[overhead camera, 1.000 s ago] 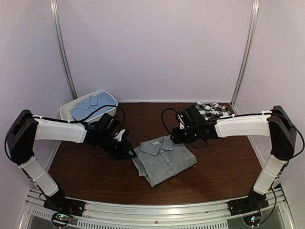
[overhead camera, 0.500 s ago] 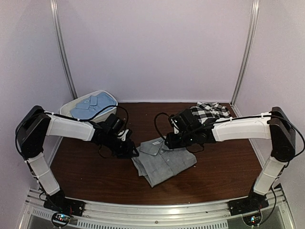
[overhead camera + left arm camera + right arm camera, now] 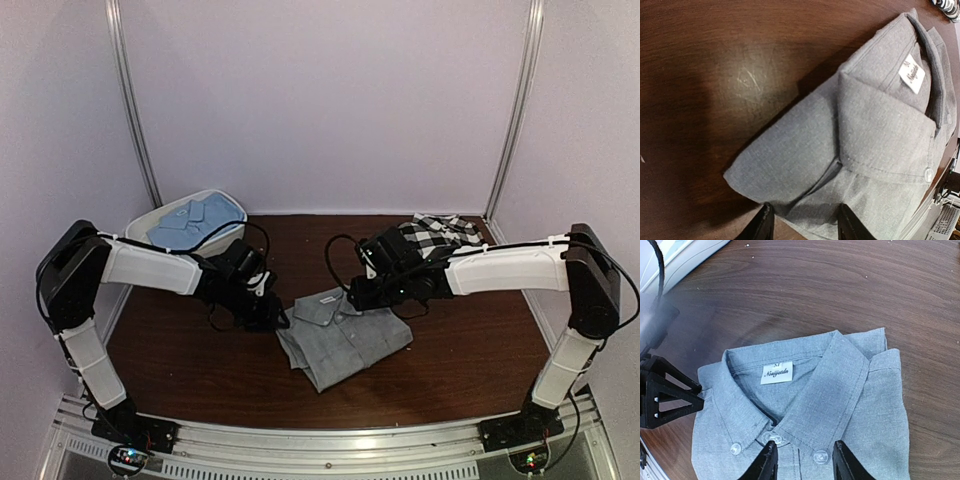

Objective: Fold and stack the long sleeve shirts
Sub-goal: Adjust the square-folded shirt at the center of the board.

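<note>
Toward the table's (image 3: 470, 360) front edge, the grey shirt (image 3: 345, 338) lies folded. The left gripper (image 3: 272, 318) and right gripper (image 3: 362, 295) are half-open at it, holding nothing. The checked shirt (image 3: 435, 232) in the far-right corner looks left to do; the blue shirt (image 3: 190, 220) in the tub (image 3: 140, 235) is already folded.

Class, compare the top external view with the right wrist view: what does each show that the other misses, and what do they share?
Only the top external view shows the checked shirt, in the far right corner. Only the right wrist view makes out the writing on the white neck label. Both show the folded grey shirt on the brown table.
</note>
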`<action>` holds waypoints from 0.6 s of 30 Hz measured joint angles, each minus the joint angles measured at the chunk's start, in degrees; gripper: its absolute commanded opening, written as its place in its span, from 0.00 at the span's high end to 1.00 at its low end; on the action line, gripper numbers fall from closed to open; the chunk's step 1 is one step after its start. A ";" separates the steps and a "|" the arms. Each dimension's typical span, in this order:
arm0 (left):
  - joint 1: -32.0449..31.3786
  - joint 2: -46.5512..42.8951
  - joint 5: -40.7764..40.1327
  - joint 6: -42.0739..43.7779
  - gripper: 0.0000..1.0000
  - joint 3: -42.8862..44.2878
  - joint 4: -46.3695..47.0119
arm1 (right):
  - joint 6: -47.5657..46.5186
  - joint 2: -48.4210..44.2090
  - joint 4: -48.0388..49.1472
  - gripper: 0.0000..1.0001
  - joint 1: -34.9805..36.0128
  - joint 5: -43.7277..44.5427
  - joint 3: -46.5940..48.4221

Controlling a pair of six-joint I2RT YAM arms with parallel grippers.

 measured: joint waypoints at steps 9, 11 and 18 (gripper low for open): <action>0.00 1.33 0.94 0.50 0.83 1.38 0.11 | 0.04 0.00 -0.02 0.64 0.11 0.26 0.00; -0.02 1.36 1.22 0.59 0.88 1.60 0.09 | 0.04 0.00 -0.09 0.65 0.11 0.37 0.00; -0.07 0.90 1.92 0.68 1.00 2.97 -0.70 | 0.04 0.00 -0.44 0.68 0.11 1.01 0.00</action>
